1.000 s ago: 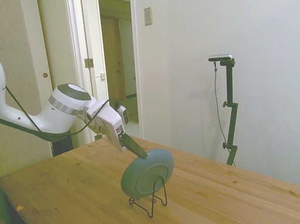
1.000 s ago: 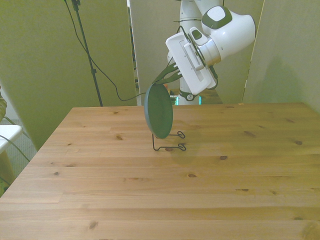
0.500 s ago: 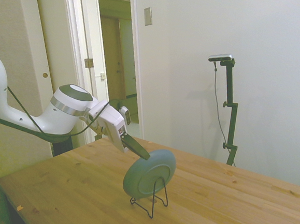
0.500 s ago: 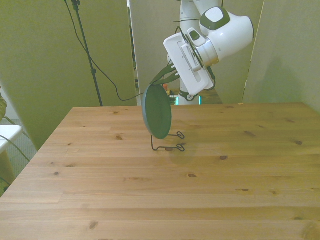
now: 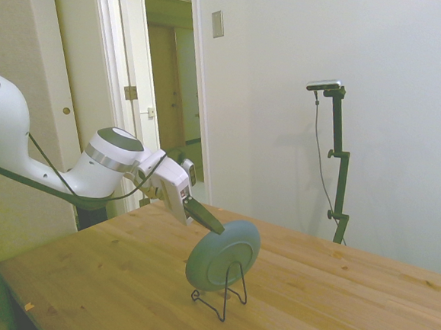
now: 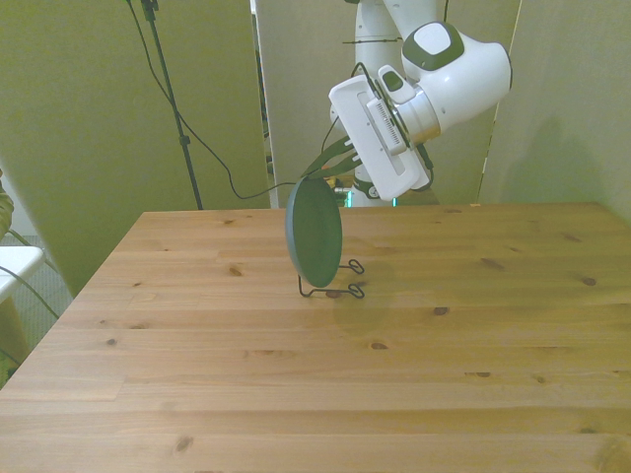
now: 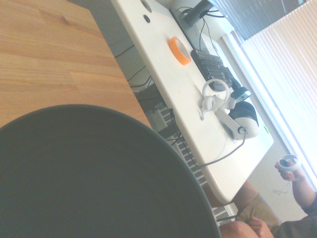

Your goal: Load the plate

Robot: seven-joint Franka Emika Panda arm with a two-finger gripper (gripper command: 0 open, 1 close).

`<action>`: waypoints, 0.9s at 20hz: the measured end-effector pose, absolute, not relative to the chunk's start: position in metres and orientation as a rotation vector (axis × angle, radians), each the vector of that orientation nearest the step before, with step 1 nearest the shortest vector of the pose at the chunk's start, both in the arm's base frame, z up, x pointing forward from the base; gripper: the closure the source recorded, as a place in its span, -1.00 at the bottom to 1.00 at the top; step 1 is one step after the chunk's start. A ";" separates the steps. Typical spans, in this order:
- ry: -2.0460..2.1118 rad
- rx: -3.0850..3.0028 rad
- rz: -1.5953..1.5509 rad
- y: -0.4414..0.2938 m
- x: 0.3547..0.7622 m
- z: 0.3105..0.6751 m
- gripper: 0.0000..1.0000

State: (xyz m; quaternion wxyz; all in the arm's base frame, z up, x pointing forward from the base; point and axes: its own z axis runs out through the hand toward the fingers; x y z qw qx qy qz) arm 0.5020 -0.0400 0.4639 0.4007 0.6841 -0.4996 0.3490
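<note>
The round, matte teal-green dinner plate [image 5: 223,254] [image 6: 315,233] [image 7: 94,178] is held on edge just above its seat in a thin black wire plate stand [image 5: 222,290] [image 6: 333,281] on the light wooden plank table [image 5: 332,304] [image 6: 315,365], its lowest edge not yet down between the wires of the stand and its flat plane close to vertical, leaning slightly off upright. In the side view the paler grey-green underside with its foot ring faces the camera; in the front view the darker upper face shows as a narrow ellipse, turned toward the front view's right, so the plate is seen nearly edge-on there. The white Franka arm's two-finger gripper [image 5: 214,224] [image 6: 325,166] comes down at a slant to the plate's top rim, and its dark fingers [image 5: 204,215] [image 6: 335,153] are clamped together on that rim, holding the plate at its highest point above the stand. The wrist view is filled mostly by the plate's dark face, with the table's wood beyond it; past the table's edge stands a long white desk [image 7: 183,94] carrying an orange roll of tape [image 7: 179,50], a dark keyboard [image 7: 210,64], and a white VR headset with a cable. Beyond the desk a person's hand [image 7: 290,166] holds a small white controller. No brand, label or writing can be read on the plate or the stand
</note>
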 end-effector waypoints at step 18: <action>-1.212 1.732 0.874 -0.016 0.510 0.444 1.00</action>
